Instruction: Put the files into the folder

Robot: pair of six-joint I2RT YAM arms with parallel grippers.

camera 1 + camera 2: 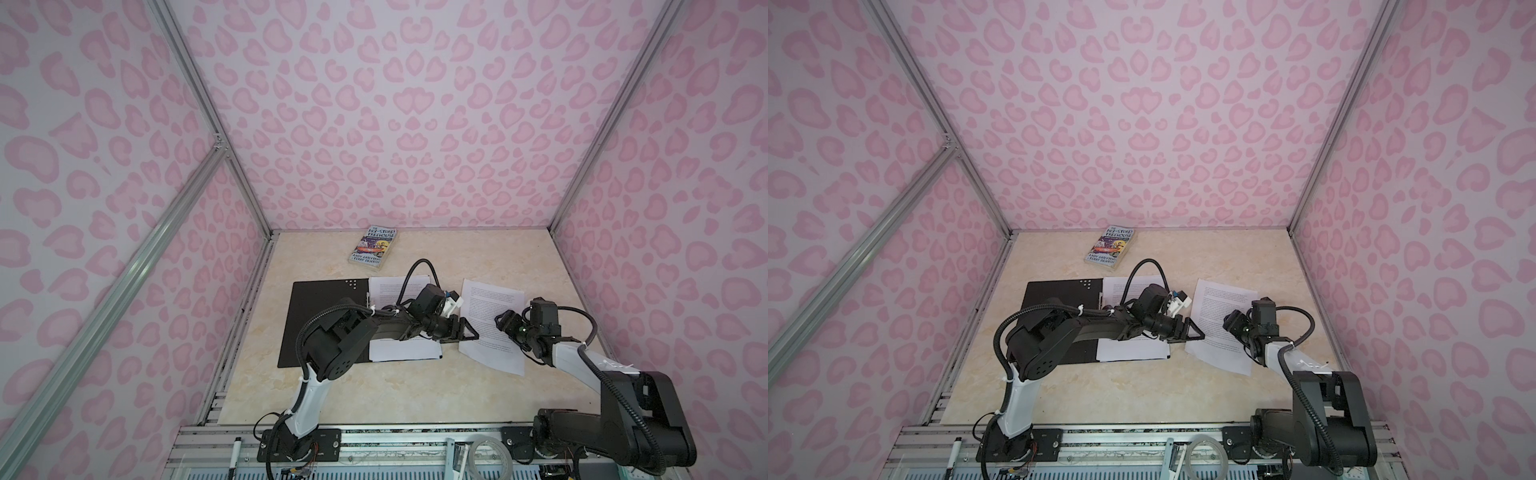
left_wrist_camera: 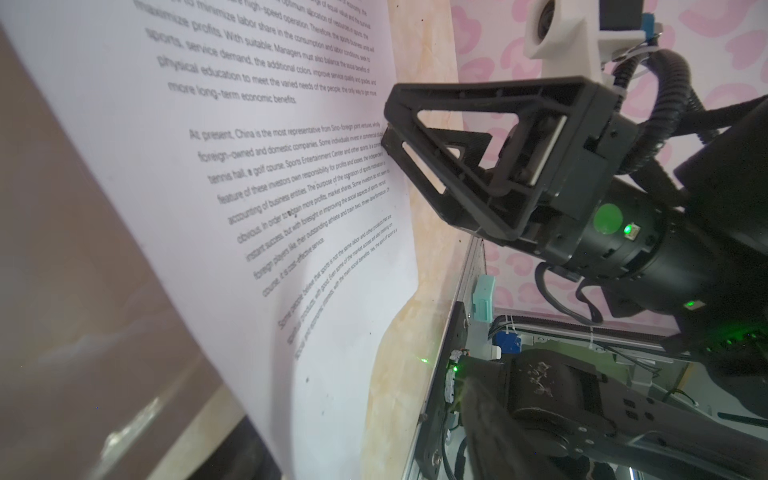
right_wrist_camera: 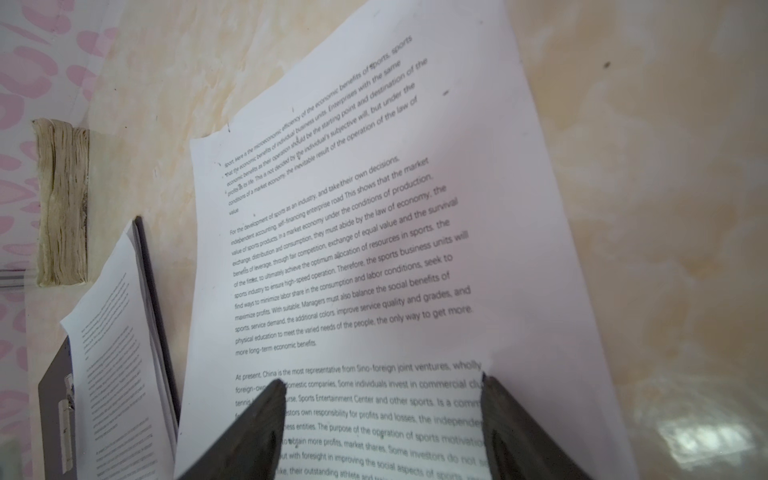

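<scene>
finds the right pincer (image 3: 380,382) spread wide, both fingertips (image 3: 266,407) set down on a loose sheet (image 3: 374,208) of printed text, with a slight pucker in the paper at one tip. meets the left pincer (image 1: 469,336) at that same sheet's edge, on the side away from the right pincer's arm and close to its tips; cannot tell whether closed on the paper or merely beside it. places the folder (image 1: 316,297) behind the left pincer, under its arm, lying open and flat on the table (image 1: 374,390), black inside upward. shows a stack of sheets (image 1: 405,351) resting on the folder half nearer the left pincer, close beside the loose sheet without touching it. spots a paperback book (image 1: 373,245) well beyond both pincers, by the back wall.
</scene>
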